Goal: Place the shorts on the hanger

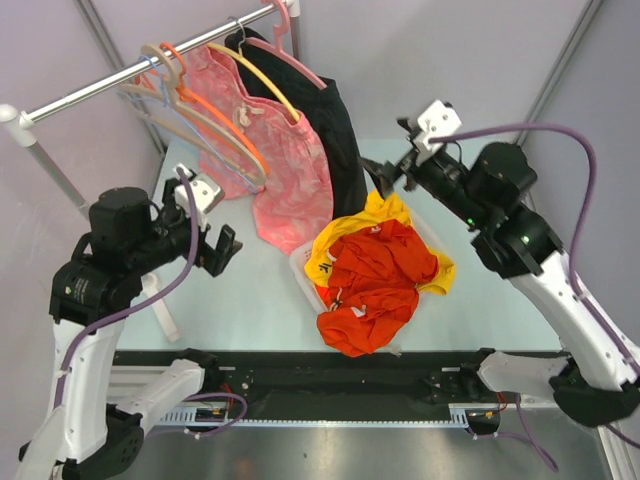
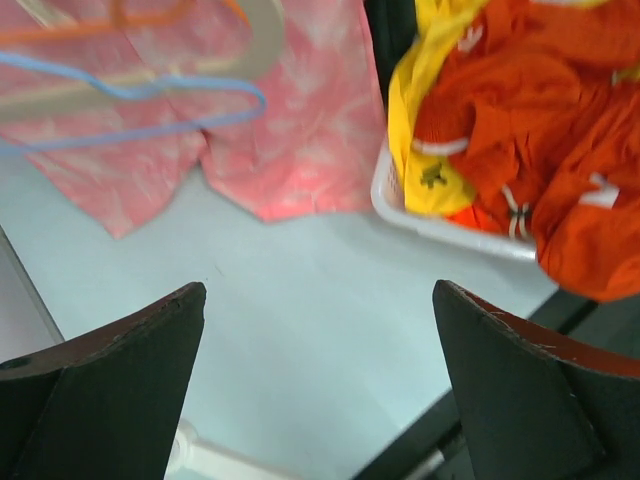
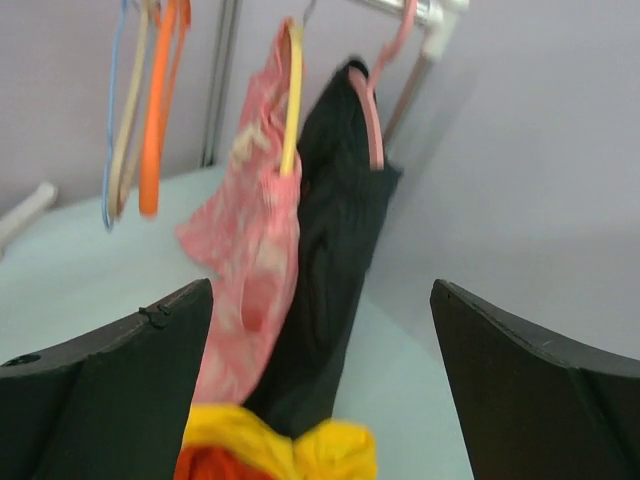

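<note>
The pink mottled shorts (image 1: 285,165) hang draped over the yellow hanger (image 1: 262,75), which hangs by its hook on the metal rail (image 1: 120,78). Their lower hem reaches the table. They also show in the left wrist view (image 2: 300,120) and the right wrist view (image 3: 255,260), where the yellow hanger (image 3: 292,100) crosses their top. My left gripper (image 1: 226,250) is open and empty, high over the table, left of the shorts. My right gripper (image 1: 385,172) is open and empty, right of the hanging garments.
A black garment (image 1: 340,130) hangs on a pink hanger (image 1: 292,45) beside the shorts. Orange (image 1: 205,100), beige and blue hangers hang left on the rail. A white basket (image 1: 302,268) holds orange-red (image 1: 375,285) and yellow clothes at table centre.
</note>
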